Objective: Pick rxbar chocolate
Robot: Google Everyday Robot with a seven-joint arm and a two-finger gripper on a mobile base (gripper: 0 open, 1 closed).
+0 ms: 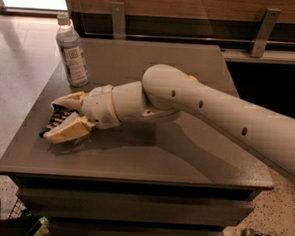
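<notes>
The rxbar chocolate (60, 116), a flat black bar with white lettering, sits between the two cream fingers of my gripper (51, 120) near the table's left edge. The gripper is shut on the bar, with one finger (68, 99) above it and one (69, 131) below. A shadow lies on the table under the gripper, which is slightly raised. My white arm reaches in from the right across the table.
A clear water bottle (71, 49) with a white label stands at the back left of the grey table (150, 160). The orange (192, 77) is almost fully hidden behind my arm. A wooden wall with metal brackets runs behind the table.
</notes>
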